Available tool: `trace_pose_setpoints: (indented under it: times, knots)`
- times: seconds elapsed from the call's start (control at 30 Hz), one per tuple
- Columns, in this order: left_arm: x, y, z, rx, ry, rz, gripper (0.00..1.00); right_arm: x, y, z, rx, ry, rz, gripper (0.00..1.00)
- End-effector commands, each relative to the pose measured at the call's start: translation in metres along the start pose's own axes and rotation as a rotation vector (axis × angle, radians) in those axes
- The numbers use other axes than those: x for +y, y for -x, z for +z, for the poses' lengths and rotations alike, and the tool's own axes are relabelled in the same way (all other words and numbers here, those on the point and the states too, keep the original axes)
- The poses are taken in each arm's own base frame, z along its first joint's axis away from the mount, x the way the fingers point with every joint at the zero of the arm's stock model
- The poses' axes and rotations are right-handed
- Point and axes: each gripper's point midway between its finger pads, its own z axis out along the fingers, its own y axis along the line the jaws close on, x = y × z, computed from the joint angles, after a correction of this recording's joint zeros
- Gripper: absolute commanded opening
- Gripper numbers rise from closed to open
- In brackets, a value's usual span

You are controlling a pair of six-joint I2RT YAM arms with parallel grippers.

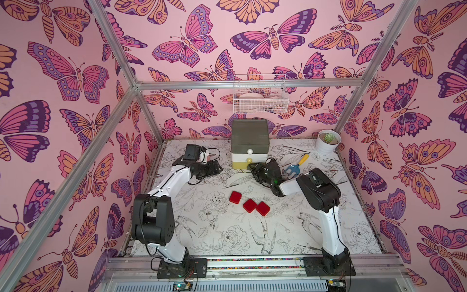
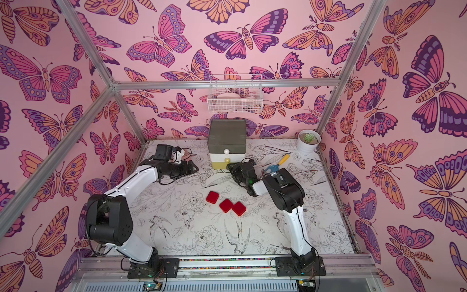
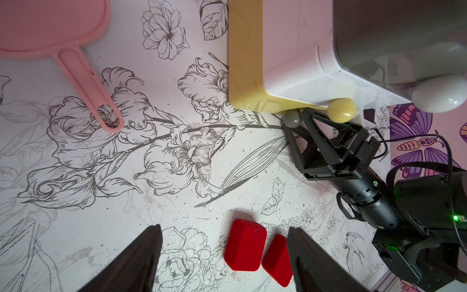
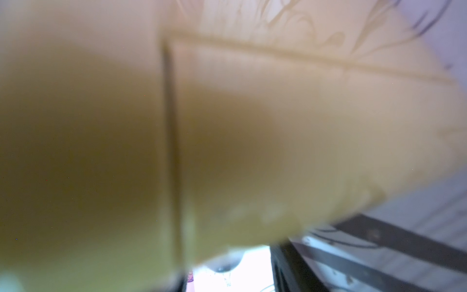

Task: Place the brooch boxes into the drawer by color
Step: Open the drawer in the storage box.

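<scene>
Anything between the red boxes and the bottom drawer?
Yes: the yellow bottom drawer looks shut, with the right gripper at its grey knob, between the red brooch boxes and the drawer front. Nothing else visible there.

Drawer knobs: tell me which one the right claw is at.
The grey knob on the mustard-yellow bottom drawer: the right claw has its tips at it. The yellow knob and white knob sit on the tiers above.

Brooch boxes (image 1: 250, 205) before drawer (image 1: 249, 141); basket (image 1: 259, 94) above
</scene>
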Motion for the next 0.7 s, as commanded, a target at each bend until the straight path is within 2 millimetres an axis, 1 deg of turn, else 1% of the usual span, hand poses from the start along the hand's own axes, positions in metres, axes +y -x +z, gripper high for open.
trace_pose_setpoints:
  times: [0.0,0.17,0.3,0.4,0.5,0.67]
  knots:
    - [0.004,-0.005,0.003,0.013,-0.005,0.006,0.84,0.038,-0.008,0.000,-0.002,0.158,0.019,0.55]
    - [0.005,-0.005,0.004,0.016,-0.007,0.006,0.84,0.037,-0.004,-0.010,-0.045,0.219,0.114,0.55]
    - [0.004,-0.005,0.003,0.013,-0.006,0.009,0.84,0.024,0.000,-0.021,-0.098,0.211,0.155,0.55]
    - [0.005,-0.006,0.003,0.015,-0.006,0.009,0.84,0.015,-0.001,-0.027,-0.120,0.188,0.162,0.55]
    - [0.005,-0.006,0.003,0.015,-0.006,0.009,0.84,0.017,-0.005,-0.028,-0.130,0.204,0.175,0.55]
    - [0.004,-0.007,0.002,0.014,-0.006,0.009,0.84,0.012,-0.010,-0.021,-0.147,0.218,0.216,0.56]
